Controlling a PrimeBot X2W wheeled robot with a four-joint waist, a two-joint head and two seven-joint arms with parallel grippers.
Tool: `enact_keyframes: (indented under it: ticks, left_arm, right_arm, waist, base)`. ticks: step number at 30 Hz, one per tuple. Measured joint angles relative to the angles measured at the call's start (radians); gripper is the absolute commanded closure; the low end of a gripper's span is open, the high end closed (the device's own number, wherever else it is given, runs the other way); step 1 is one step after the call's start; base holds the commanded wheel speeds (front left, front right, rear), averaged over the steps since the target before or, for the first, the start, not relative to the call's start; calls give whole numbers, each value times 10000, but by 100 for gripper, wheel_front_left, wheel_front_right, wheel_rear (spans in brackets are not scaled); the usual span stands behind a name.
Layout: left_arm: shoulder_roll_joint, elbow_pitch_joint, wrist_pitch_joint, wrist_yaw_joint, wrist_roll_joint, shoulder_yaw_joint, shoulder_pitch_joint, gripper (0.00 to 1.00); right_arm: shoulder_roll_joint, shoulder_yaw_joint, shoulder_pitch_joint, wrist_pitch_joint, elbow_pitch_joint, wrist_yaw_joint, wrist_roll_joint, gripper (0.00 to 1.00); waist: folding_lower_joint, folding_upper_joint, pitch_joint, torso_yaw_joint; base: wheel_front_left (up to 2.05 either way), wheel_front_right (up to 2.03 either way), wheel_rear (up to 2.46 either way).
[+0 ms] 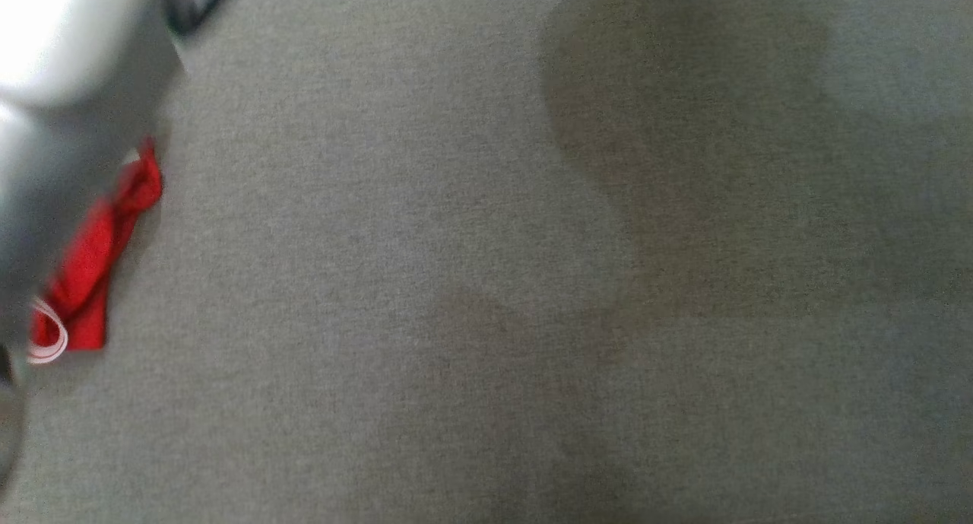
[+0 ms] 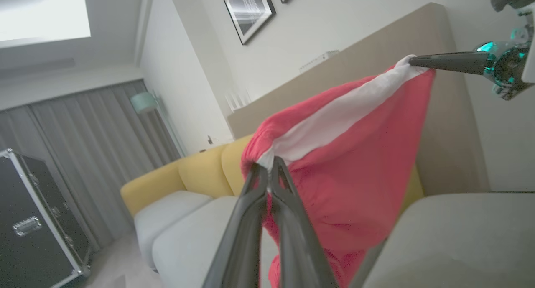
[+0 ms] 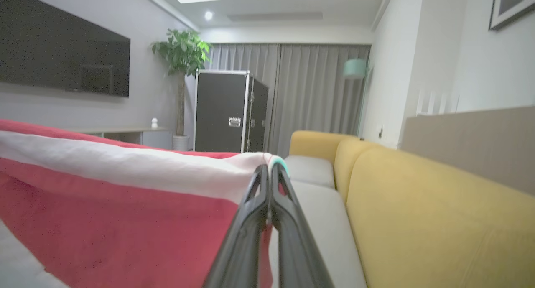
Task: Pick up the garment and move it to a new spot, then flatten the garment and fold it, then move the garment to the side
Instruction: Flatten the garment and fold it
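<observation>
**Living room, red garment (image 2: 355, 154) strung up between left gripper (image 2: 267, 167) and right gripper (image 3: 269, 171)**

Room first: pale walls, grey curtains (image 3: 313, 95) across the far end, ceiling light on. Yellow sofa (image 3: 418, 221) with grey seat cushions along the wall, beige panel behind it. Dark TV (image 3: 62, 58) on the opposite wall. Black flight case (image 3: 225, 112) with metal edges by the curtains, tall potted plant (image 3: 182, 54) next to it. Framed prints (image 2: 248, 12) above the sofa.

Grey fabric surface (image 1: 486, 281) fills most of the head view, blurry. Pale forearm (image 1: 53, 90) at its upper left.

Garment is red with a wide white band. It's off the surface, up in the air in front of the sofa, with the band pulled into a line from one gripper to the other and the red cloth sagging below. Head view catches a strip of another red garment at the left edge, just beside the forearm.

Left gripper: fingers pressed together, pinching one end of the white band right at the tips. Right gripper: fingers together too, nipping the other end of the band at its corner. Grippers are well apart, with the garment between them.
</observation>
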Motion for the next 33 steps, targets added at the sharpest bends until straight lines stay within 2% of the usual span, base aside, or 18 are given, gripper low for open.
enact_keyframes:
  ticks: [4, 10, 16, 23, 24, 26, 33]
  left_arm:
    - [12, -708, 2, -128, 627, 278, 2315, 100]
    - [-155, -1421, 4, -249, 1542, 2, 6171, 100]
    - [-295, -1317, 6, -314, 2046, -907, 8949, 100]
    - [-245, -1651, 6, -389, 1931, -1496, 10401, 100]
    - [-245, -1651, 6, -389, 1931, -1496, 10401, 100]
    - [-226, -2119, 6, -389, 1756, -1645, 10624, 100]
    - [-502, -2828, 8, -389, 721, -802, 10558, 100]
  right_arm:
    - [-130, 31, 2044, 2, -617, 0, 35, 100]
    - [-307, 102, 5667, 13, -1216, 0, 265, 100]
    - [-353, -1041, 8494, 15, -1724, 0, 245, 100]
    - [-589, -3010, 12072, 15, -2523, -2, 96, 100]
    - [-589, -3010, 12072, 15, -2523, -2, 96, 100]
    - [-757, -4113, 13131, 73, -2997, 0, -178, 100]
    - [-357, -6339, 13516, 1321, -4100, 0, -1363, 100]
  waist:
    - [1, 0, -187, -102]
    - [0, 0, -512, -175]
    - [-1, 0, -1073, -302]
    - [-3, 0, -1841, -387]
    - [-3, 0, -1841, -387]
    - [-4, 0, -1978, -292]
    - [0, 0, -1775, 353]
  base:
    - [0, 0, 0]
    - [0, 0, 0]
    - [0, 0, 0]
    - [0, 0, 0]
    - [0, 0, 0]
    - [0, 0, 0]
    - [0, 0, 0]
